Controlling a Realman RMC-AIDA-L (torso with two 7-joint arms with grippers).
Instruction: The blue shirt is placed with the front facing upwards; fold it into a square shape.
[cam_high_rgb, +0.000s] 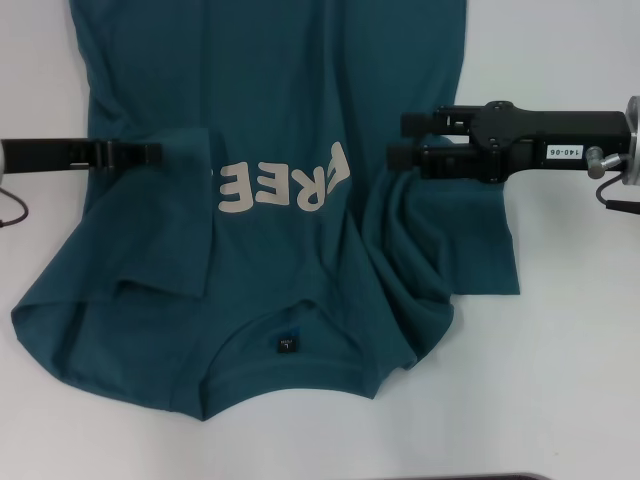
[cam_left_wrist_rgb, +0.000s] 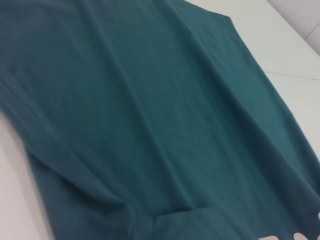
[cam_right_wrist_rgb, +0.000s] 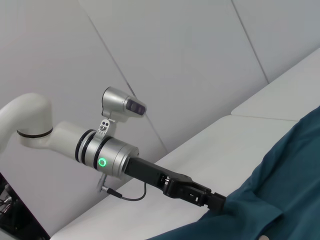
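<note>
Neck label (cam_high_rgb: 287, 343) nearest camera; blue shirt (cam_high_rgb: 270, 120) spread front-up on white table (cam_high_rgb: 570, 380), collar at near edge. Left gripper (cam_high_rgb: 150, 153) releasing left side fold. Right gripper (cam_high_rgb: 398, 150) over right side, fingers open. Soft, limp cotton, wrinkles easily; grip at side hems.

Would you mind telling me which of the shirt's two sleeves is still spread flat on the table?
The blue shirt's sleeve on the robot's right lies spread flat; the one on the left is folded in over the shirt.
</note>
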